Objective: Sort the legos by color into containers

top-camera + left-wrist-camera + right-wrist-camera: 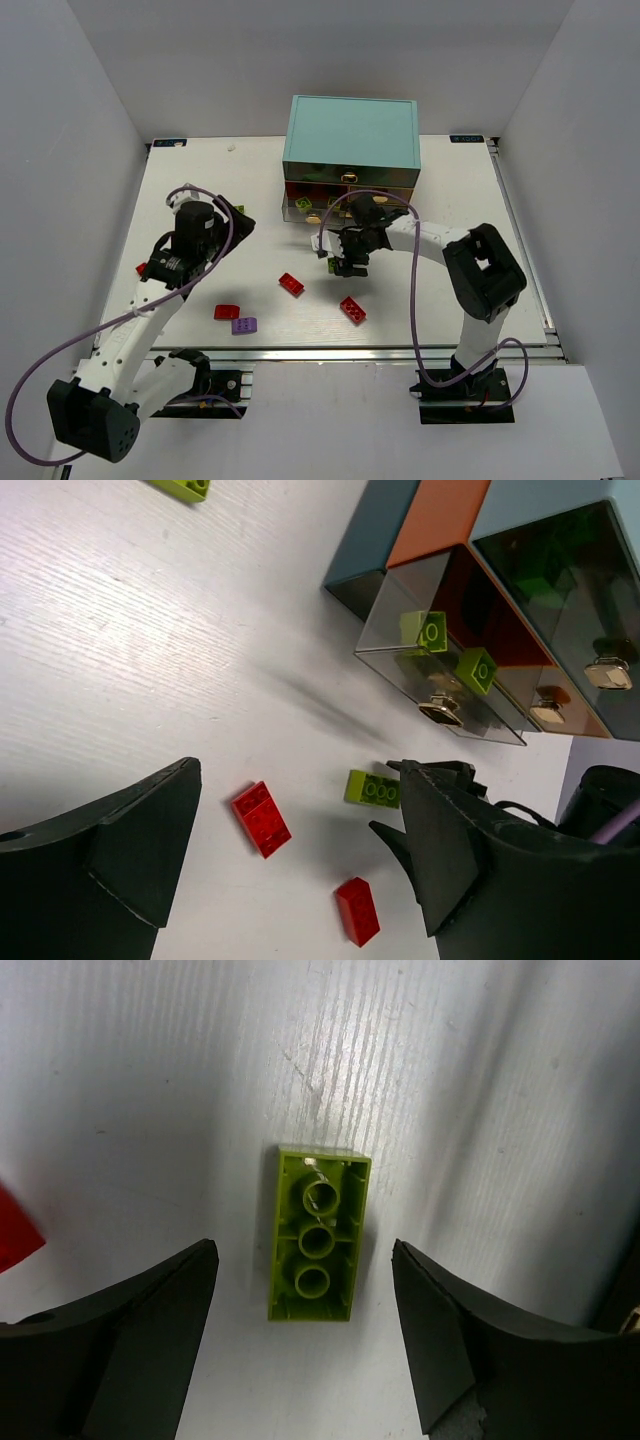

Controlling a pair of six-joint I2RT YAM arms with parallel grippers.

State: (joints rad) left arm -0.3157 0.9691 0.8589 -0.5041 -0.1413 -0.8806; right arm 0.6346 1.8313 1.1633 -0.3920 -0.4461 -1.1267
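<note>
A yellow-green lego (317, 1232) lies upside down on the table, straight between my right gripper's (303, 1260) open fingers, untouched. In the top view the right gripper (348, 262) hovers just in front of the teal-topped cabinet (350, 135). The left wrist view shows that lego (373, 789), two red legos (261, 818) (357, 910), and a pulled-out see-through drawer (400, 600) holding two yellow-green legos (430, 630). My left gripper (300, 850) is open and empty, at the table's left (235, 218).
Red legos (291, 284) (352, 310) (227, 311) and one purple lego (243, 325) lie on the table's near half. Another red one (141, 268) lies by the left arm. A yellow-green lego (183, 487) lies beyond the left gripper. White walls enclose the table.
</note>
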